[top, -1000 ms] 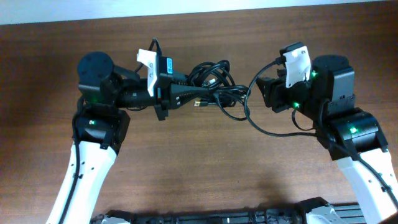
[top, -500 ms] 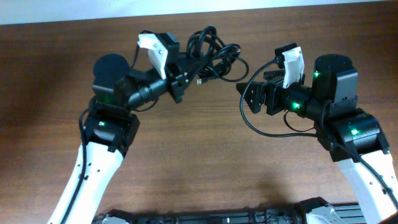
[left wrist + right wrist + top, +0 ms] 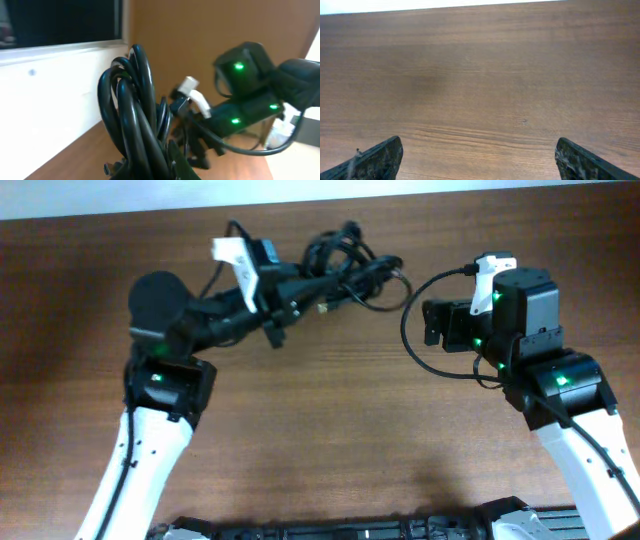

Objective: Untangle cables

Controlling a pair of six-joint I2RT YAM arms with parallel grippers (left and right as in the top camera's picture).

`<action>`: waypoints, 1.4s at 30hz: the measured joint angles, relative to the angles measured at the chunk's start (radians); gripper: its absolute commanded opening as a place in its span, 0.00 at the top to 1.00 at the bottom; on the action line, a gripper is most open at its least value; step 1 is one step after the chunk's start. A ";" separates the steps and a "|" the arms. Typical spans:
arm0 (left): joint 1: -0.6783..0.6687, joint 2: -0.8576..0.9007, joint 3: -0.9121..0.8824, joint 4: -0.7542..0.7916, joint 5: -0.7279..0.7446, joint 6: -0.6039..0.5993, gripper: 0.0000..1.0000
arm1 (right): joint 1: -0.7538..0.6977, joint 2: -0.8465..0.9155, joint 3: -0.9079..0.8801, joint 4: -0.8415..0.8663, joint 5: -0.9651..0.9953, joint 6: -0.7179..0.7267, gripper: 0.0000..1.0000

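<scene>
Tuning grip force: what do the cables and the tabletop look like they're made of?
cables: black, smooth, slightly glossy jacket, likely rubber or PVC; light streaks run along the bent loops in the left wrist view.
tabletop: brown wood or wood-look laminate, matte; fine grain lines show in the right wrist view, with no sharp reflections. Solid or veneer can't be told.

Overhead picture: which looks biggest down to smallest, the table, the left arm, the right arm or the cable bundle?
1. table
2. left arm and right arm: they look alike, so no ranking
3. cable bundle
</scene>
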 measured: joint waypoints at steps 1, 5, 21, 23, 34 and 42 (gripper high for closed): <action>0.027 0.000 0.000 -0.002 -0.004 -0.001 1.00 | 0.000 0.000 0.000 0.001 -0.015 0.000 0.04; 0.056 0.000 0.000 -0.017 -0.084 -0.078 1.00 | 0.000 -0.008 -0.001 0.105 -0.205 0.007 0.04; -0.042 0.000 0.000 -0.035 -0.193 -0.243 1.00 | 0.000 0.016 0.002 0.247 -0.261 0.178 0.02; -0.032 -0.001 -0.001 -0.036 -0.175 -0.243 1.00 | 0.002 0.019 0.003 0.195 -0.191 0.180 0.01; 0.037 -0.006 -0.014 -0.063 -0.053 -0.251 1.00 | 0.017 -0.081 0.011 0.082 -0.029 0.140 0.65; 0.031 -0.037 -0.014 -0.063 -0.031 -0.227 1.00 | -0.002 -0.268 0.010 0.066 0.031 0.022 0.46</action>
